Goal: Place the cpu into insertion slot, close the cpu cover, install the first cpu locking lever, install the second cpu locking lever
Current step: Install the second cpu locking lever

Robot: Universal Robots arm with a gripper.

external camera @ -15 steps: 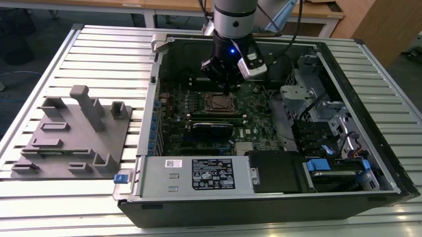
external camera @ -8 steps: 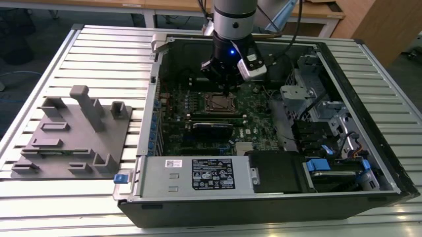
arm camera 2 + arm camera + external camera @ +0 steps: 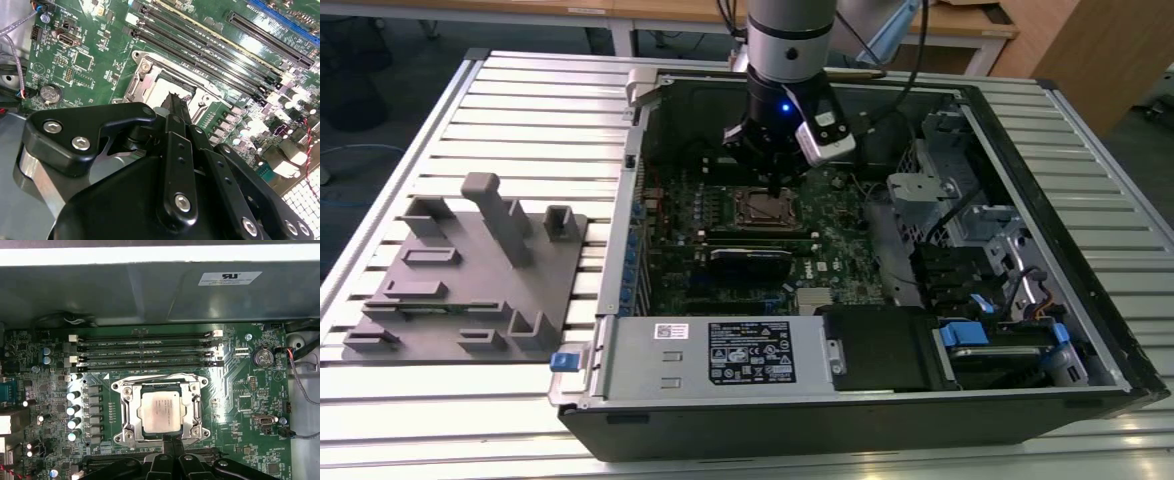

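The open computer case [image 3: 881, 270] lay on a slatted metal tabletop [image 3: 520, 110]; the hand [image 3: 170, 441], fingers together, holding nothing, hovered by the cpu [image 3: 161, 411].

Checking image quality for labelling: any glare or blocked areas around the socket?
First wrist view: the cpu is evenly lit, with mild sheen, and the cpu cover frames it clearly. Second wrist view: the gripper linkage hides most of the socket; bright glare on components at the frame's edge. Exterior view: socket small and shadowed under the arm.
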